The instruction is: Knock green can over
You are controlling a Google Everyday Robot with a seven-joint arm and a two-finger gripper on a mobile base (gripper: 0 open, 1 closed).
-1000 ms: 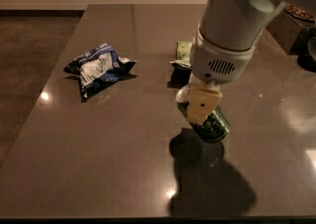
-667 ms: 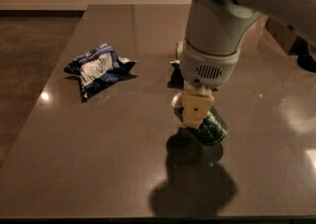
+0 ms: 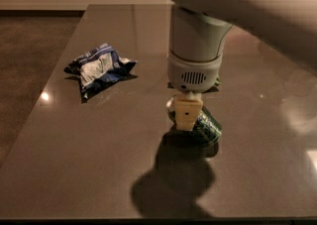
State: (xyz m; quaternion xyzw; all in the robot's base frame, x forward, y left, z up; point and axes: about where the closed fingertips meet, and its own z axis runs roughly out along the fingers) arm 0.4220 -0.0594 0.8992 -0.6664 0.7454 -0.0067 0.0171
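While the white arm (image 3: 198, 45) hangs over the dark glossy table (image 3: 99, 169), the gripper (image 3: 187, 114) sits low near the table's middle, directly in front of the green can (image 3: 208, 127) and overlapping its left end. The can is tipped well off upright – its body slants down to the right of the gripper, on or just above the surface. Whether the gripper is wide or narrow cannot be told. A crumpled blue-and-white bag (image 3: 99, 68) lies well apart, to the left.
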